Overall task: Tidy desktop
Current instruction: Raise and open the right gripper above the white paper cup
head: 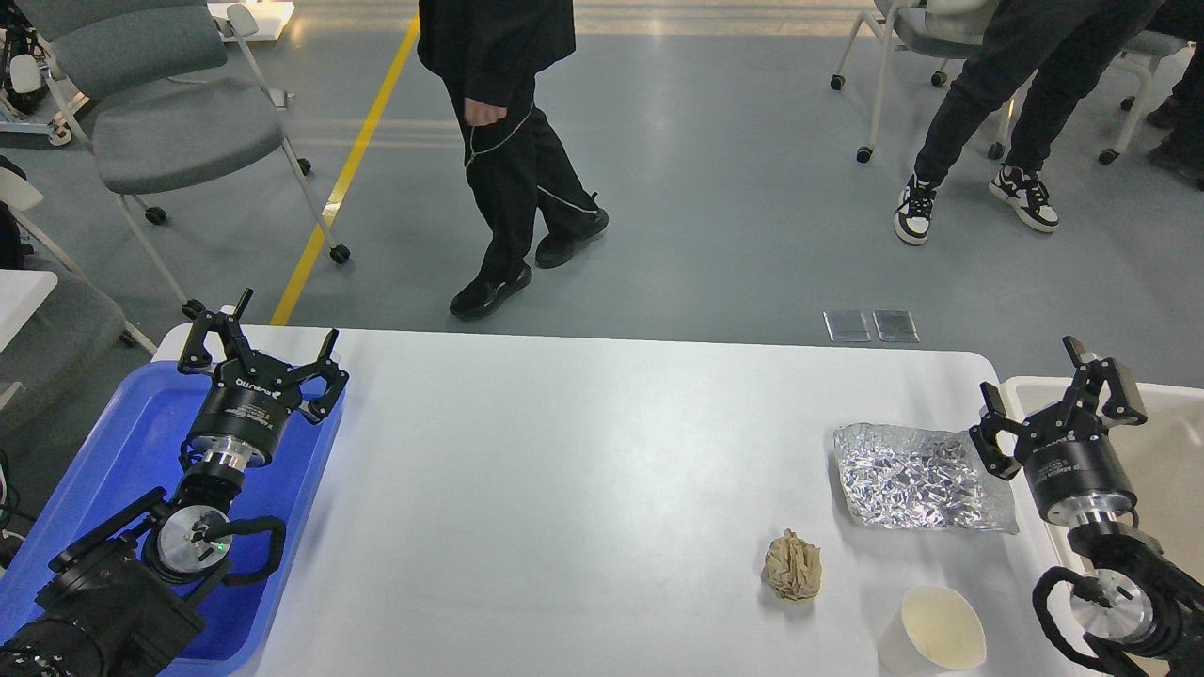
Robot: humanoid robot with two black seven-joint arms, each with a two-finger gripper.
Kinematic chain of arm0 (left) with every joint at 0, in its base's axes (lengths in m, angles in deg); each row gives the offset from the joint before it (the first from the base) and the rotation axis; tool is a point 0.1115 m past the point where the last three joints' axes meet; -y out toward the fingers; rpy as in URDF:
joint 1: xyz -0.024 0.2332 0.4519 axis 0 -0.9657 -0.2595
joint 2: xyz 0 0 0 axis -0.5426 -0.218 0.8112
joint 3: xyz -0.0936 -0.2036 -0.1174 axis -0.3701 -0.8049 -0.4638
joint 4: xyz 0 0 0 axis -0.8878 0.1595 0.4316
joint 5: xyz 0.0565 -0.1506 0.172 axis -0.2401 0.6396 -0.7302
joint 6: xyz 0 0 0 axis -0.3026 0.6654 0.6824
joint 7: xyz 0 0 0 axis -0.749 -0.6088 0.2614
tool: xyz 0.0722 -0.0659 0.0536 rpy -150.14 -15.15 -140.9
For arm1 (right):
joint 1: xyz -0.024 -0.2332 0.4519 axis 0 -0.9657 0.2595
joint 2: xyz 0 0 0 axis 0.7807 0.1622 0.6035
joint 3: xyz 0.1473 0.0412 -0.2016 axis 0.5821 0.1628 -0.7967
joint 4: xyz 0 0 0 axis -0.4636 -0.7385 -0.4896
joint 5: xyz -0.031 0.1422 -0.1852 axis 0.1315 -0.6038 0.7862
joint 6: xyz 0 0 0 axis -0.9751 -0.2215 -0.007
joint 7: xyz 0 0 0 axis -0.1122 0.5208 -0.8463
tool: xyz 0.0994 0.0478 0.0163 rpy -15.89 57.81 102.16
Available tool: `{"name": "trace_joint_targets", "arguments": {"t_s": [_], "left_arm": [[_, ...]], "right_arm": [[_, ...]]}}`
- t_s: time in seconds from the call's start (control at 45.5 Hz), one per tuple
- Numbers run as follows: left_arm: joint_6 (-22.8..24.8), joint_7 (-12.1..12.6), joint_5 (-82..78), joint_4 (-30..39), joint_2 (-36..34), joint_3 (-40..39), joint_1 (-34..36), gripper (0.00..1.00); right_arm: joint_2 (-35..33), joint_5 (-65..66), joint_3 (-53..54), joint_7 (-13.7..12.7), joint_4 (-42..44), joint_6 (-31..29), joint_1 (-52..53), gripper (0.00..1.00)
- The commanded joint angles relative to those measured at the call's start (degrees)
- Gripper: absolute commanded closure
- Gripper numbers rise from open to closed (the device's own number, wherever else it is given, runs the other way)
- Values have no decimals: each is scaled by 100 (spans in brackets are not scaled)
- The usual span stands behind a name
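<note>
The white desktop (564, 489) spans the middle of the head view. On its right part lie a crumpled silver foil sheet (917, 478), a brown crumpled paper ball (792, 564) and a white paper cup (934, 632) at the front edge. My left gripper (268, 346) hangs open over the far end of the blue tray (103, 461), holding nothing. My right gripper (1061, 387) is open between the foil's right edge and the beige bin (1171, 442), also with nothing in it.
A person in black (513, 141) walks just beyond the table's far edge. Grey chairs (160, 113) stand at the back left, and another seated person's legs (978, 122) are at the back right.
</note>
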Motion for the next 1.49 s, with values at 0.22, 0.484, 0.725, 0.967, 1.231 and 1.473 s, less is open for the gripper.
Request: {"name": "trace_joint_targets", "arguments": {"t_s": [0.22, 0.484, 0.725, 0.967, 1.231, 1.473], "left_arm": [[-26, 0, -9, 0, 0, -2, 9, 0], [-26, 0, -9, 0, 0, -2, 9, 0], [-26, 0, -9, 0, 0, -2, 9, 0], [-26, 0, -9, 0, 0, -2, 9, 0], [-17, 0, -9, 0, 0, 7, 9, 0], [18, 0, -9, 0, 0, 7, 9, 0]], "right_arm": [[-31, 57, -61, -96, -244, 164, 11, 0], [-127, 57, -368, -448, -270, 181, 424, 0], [-145, 66, -737, -597, -244, 427, 872, 0], [-232, 75, -711, -422, -235, 533, 750, 0], [-356, 58, -773, -448, -235, 524, 741, 0], [-277, 57, -773, -439, -270, 542, 662, 0]]}}
